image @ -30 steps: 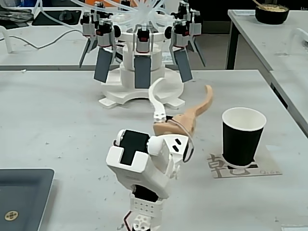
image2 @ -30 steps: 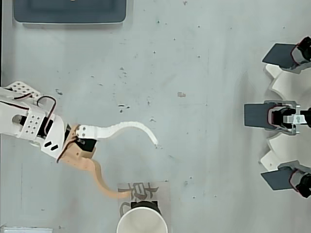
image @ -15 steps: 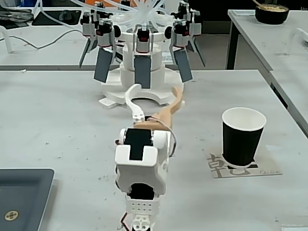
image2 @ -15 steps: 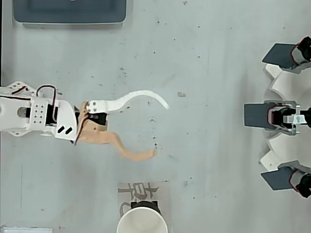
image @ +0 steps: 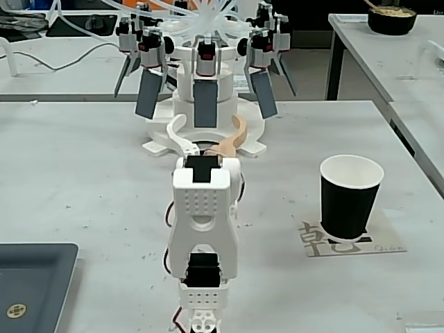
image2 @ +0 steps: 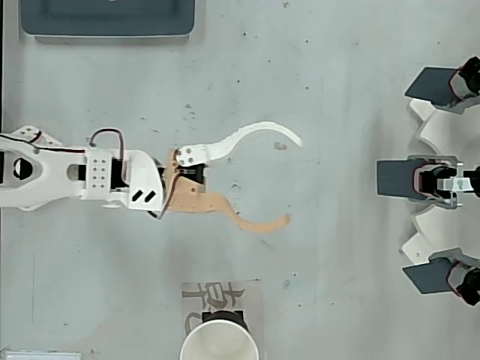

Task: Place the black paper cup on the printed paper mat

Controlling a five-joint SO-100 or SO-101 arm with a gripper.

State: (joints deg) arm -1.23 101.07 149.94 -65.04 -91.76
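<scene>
The black paper cup [image: 350, 196] stands upright on the printed paper mat [image: 388, 243] at the right of the fixed view; its white inside shows. In the overhead view the cup [image2: 219, 343] sits at the bottom edge, covering the lower part of the mat [image2: 214, 295]. My gripper [image2: 294, 180] is open, its white and tan fingers spread wide with nothing between them. It is well clear of the cup, up and to the right of it in the overhead view. In the fixed view the gripper [image: 208, 128] points away from the camera, left of the cup.
A dark grey tray [image: 31, 291] lies at the lower left of the fixed view and at the top [image2: 109, 16] of the overhead view. A white multi-arm device [image: 205, 83] with grey paddles stands beyond the gripper. A black bowl [image: 392, 19] sits on another table at the back right.
</scene>
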